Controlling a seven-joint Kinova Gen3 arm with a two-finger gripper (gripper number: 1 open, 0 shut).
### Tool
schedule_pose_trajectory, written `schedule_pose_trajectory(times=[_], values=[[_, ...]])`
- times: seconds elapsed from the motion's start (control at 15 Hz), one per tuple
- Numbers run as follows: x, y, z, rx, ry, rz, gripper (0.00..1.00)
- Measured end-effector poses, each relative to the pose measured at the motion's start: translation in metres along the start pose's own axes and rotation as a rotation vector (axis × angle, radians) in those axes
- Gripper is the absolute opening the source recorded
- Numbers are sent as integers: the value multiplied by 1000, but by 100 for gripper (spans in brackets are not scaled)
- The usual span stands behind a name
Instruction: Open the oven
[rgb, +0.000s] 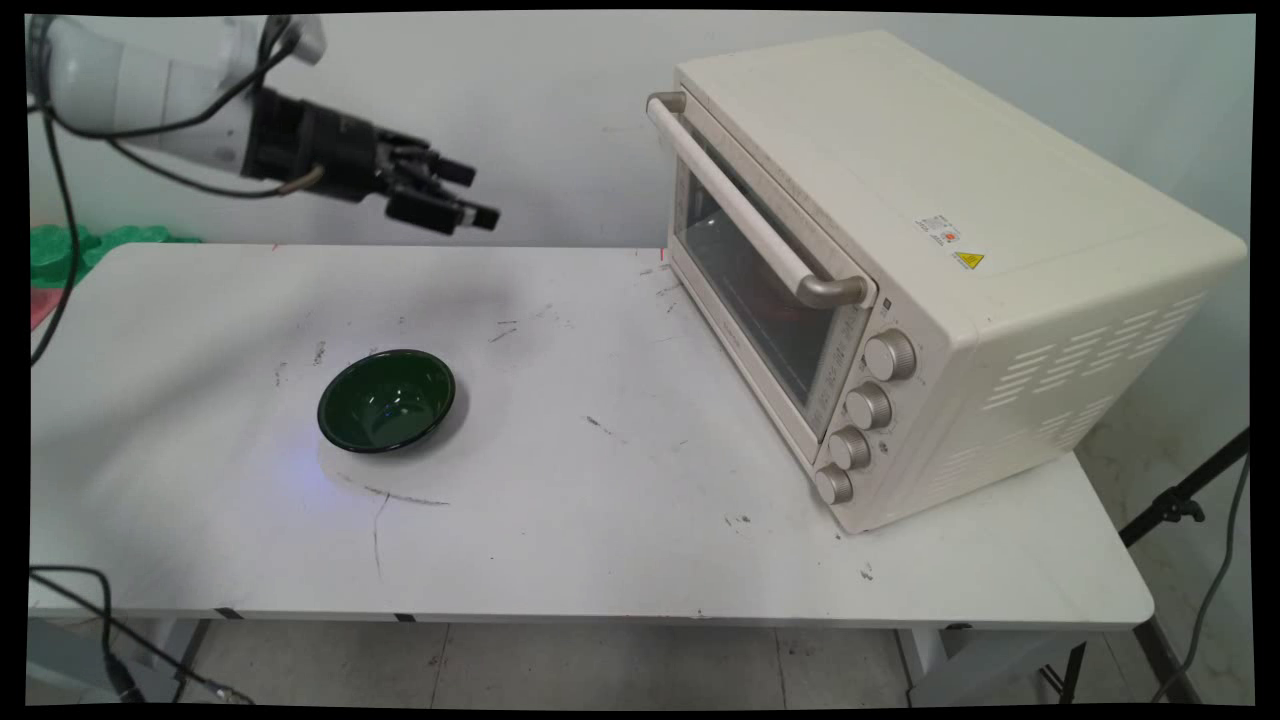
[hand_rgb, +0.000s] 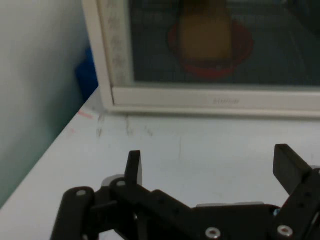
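The white table (rgb: 600, 520) carries everything, and the oven serves here as the landmark. The cream toaster oven (rgb: 1000, 250) stands on the right part of the table, turned at an angle, with its door closed. Its glass door (rgb: 750, 280) faces to the left, and a long pale handle bar (rgb: 745, 205) runs across the top of the door. Four round knobs (rgb: 868, 407) sit in a column at the near end of the oven front. Through the glass, in the hand view, a red plate (hand_rgb: 210, 47) with a brownish thing (hand_rgb: 205, 30) on it stands inside the oven; what this thing is, I cannot tell.

The black gripper (rgb: 455, 195) hangs in the air to the left of the oven, well apart from it and high above the table, pointing toward the door. Its fingers (hand_rgb: 287, 165) are spread wide and hold nothing.

A dark green bowl (rgb: 386, 400) stands on the table, left of the oven and well apart from it, below the gripper in the main view. It looks empty.
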Motion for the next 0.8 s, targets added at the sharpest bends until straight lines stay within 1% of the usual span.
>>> schedule_pose_trajectory(times=[0.13, 0.47, 0.53, 0.67, 0.8], values=[[24, 12, 9, 3, 11, 8, 100], [76, 36, 30, 8, 34, 26, 100], [87, 40, 35, 10, 38, 28, 0], [104, 47, 46, 14, 43, 36, 0], [115, 52, 54, 20, 44, 43, 0]])
